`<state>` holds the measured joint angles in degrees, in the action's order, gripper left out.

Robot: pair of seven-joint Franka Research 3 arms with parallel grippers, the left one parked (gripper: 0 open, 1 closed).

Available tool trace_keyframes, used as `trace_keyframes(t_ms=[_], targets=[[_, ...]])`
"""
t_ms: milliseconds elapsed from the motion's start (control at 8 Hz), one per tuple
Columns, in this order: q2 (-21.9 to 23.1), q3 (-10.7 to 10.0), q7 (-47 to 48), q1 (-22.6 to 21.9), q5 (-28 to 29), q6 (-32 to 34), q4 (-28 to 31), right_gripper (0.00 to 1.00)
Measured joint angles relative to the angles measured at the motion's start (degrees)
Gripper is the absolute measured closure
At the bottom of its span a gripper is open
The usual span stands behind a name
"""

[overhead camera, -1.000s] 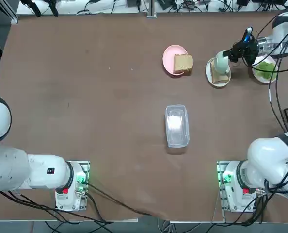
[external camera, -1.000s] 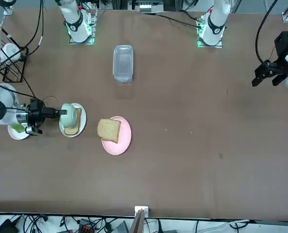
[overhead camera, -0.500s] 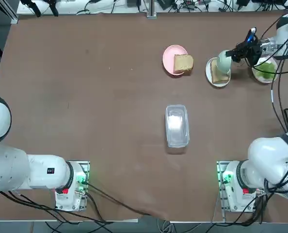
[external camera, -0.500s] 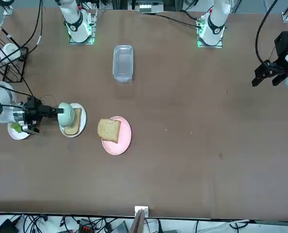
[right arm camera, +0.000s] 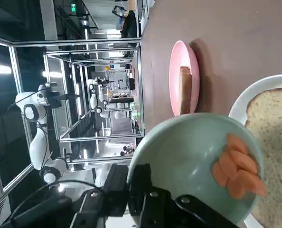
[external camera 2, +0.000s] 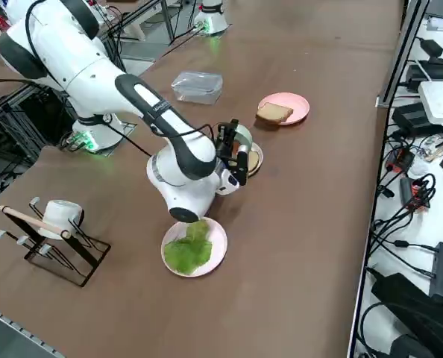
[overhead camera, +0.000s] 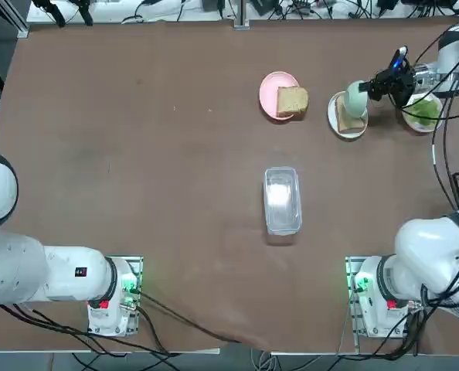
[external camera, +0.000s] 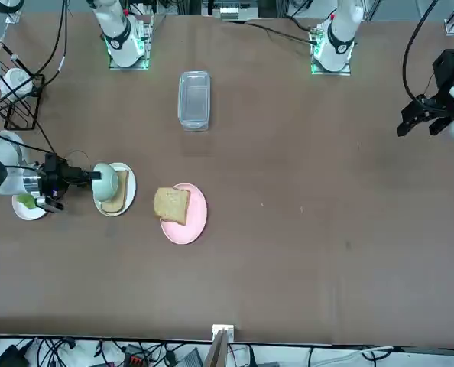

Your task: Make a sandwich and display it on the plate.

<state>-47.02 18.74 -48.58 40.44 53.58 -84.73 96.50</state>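
My right gripper (overhead camera: 369, 88) is shut on the rim of a pale green cup (overhead camera: 355, 97), holding it tipped on its side over the white plate (overhead camera: 338, 127). Orange pieces (right arm camera: 238, 167) lie inside the cup (right arm camera: 193, 161). One tan bread slice (overhead camera: 351, 121) lies on that plate (external camera: 129, 186), partly under the cup (external camera: 105, 180). A second bread slice (overhead camera: 292, 100) rests on the pink plate (overhead camera: 272, 90). Green lettuce (external camera 2: 187, 249) sits on another white plate (external camera 2: 218, 242), beside the gripper (external camera 2: 230, 154).
A clear plastic lidded container (overhead camera: 282, 199) lies mid-table. A black wire mug rack (external camera 2: 54, 237) with a white mug stands near the right-hand table edge. Cables trail from the wrist over the lettuce plate (overhead camera: 423, 113).
The wrist has shifted slightly towards the table's right-hand edge with the cup, which now shows rounder from above. The grip on the cup is unchanged.
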Motion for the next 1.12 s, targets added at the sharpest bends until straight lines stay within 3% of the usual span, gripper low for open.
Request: trace_keyframes(t_ms=[1125], targets=[[-1.4, 0.0, -4.0, 1.2, 2.7, 3.2, -0.5, 0.96]])
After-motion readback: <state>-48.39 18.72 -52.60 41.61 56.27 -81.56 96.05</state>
